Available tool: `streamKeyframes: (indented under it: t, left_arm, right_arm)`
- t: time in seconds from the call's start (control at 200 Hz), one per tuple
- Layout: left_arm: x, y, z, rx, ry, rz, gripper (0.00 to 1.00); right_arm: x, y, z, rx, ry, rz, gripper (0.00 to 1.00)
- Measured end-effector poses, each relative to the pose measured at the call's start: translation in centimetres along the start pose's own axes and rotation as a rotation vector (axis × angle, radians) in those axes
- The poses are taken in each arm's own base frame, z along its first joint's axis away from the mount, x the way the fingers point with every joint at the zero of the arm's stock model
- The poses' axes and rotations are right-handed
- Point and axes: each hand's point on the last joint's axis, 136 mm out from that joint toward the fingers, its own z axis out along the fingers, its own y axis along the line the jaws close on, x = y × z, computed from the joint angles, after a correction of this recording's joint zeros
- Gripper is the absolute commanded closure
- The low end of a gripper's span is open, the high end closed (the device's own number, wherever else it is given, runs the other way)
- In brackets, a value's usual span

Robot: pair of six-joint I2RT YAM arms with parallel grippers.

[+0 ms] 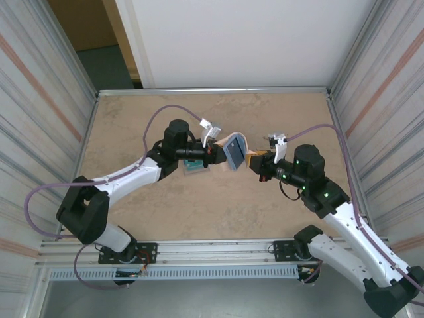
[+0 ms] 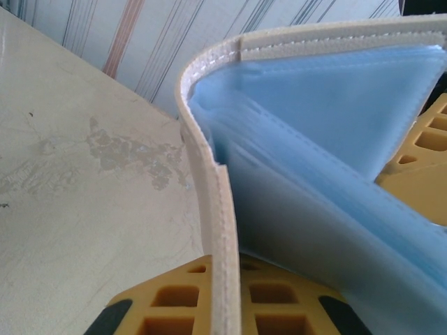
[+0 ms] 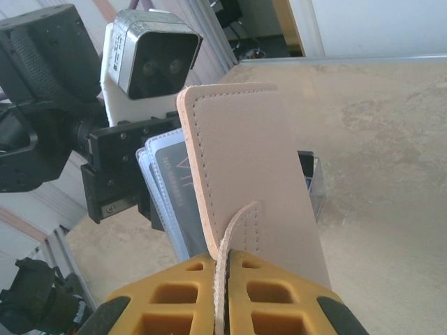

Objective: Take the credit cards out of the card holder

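Note:
The card holder (image 1: 233, 151) hangs open in the air between both grippers. It is beige outside (image 3: 244, 160) and pale blue inside (image 2: 335, 105). My left gripper (image 2: 225, 286) is shut on one beige cover edge, seen from above at the holder's left side (image 1: 215, 154). My right gripper (image 3: 223, 283) is shut on the little closing tab, and sits at the holder's right side (image 1: 255, 161). A dark credit card (image 3: 171, 188) sits in a clear sleeve behind the beige cover. Other cards are hidden inside the sleeves.
A small clear box (image 1: 195, 167) with something teal and dark in it lies on the tan table (image 1: 218, 212) under the left wrist, partly visible behind the holder (image 3: 313, 183). Metal-framed walls (image 1: 344, 99) close in the table on the left, right and back.

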Motion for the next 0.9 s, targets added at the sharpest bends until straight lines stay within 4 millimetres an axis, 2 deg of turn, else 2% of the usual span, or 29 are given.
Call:
streamKeyframes:
  t: [0.251,0.687,0.897]
  left_arm:
    - [0.1,-0.1,0.1,0.016,0.005,-0.002,0.98]
    - [0.4,-1.1,0.1,0.067,0.02,-0.013,1.0]
    - [0.6,-1.9,0.2,0.108,0.036,-0.01,1.0]
  right_arm:
    - [0.1,-0.1,0.0,0.004,0.004,0.001,1.0]
    - [-0.3,-0.9,-0.1,0.055,-0.015,-0.01,0.78]
    - [-0.8,-0.8,0.0,0.055,-0.025,-0.029,0.73]
